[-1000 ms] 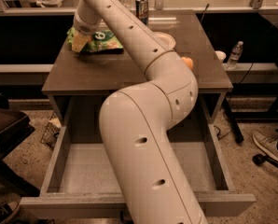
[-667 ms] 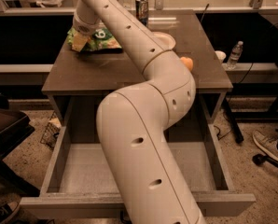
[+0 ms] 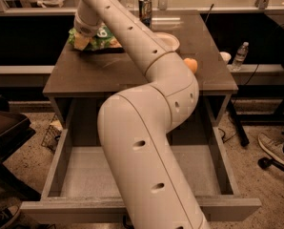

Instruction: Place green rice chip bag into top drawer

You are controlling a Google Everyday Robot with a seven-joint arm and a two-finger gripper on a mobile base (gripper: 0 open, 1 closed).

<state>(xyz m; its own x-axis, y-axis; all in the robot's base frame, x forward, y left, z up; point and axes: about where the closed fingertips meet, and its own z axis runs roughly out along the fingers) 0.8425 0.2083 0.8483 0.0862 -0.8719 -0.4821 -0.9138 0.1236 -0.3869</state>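
Note:
The green rice chip bag [image 3: 105, 41] lies on the far left part of the tabletop [image 3: 108, 73], crinkled, with yellow patches. My gripper [image 3: 86, 35] is down at the bag's left end, on or just above it, and the wrist hides it from the camera. The top drawer [image 3: 54, 163] is pulled wide open below the table's front edge. Its grey bottom shows nothing in it where visible, and my arm covers its middle.
A round orange fruit [image 3: 191, 64] sits at the table's right side beside my arm's elbow. A dark can [image 3: 145, 7] stands at the back and a pale bowl [image 3: 167, 40] in front of it. A plastic bottle [image 3: 240, 55] stands at the right, and a chair base and shoe are on the floor at the right.
My arm's big lower link has shifted slightly left. The gripper stays at the bag's left end, and the bag has shifted slightly.

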